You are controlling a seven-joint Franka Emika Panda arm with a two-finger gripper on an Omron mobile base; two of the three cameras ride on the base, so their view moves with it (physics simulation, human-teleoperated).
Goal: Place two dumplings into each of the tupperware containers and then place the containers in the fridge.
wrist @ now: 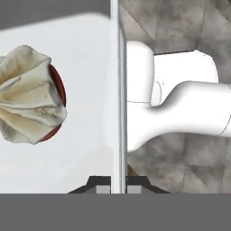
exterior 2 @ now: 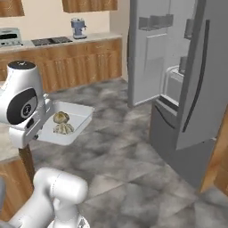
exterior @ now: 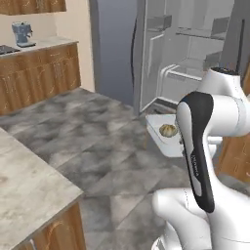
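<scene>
While my pincer pinches the container wall, two dumplings ride inside at my left; the open fridge stands right, so I should keep it level and approach slowly.

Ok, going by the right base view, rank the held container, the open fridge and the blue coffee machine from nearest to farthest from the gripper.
1. Tupperware container: its wall is pinched in the shut gripper, with dumplings inside.
2. Fridge: across the floor on the right, doors open.
3. Coffee machine: on the far back counter.
</scene>
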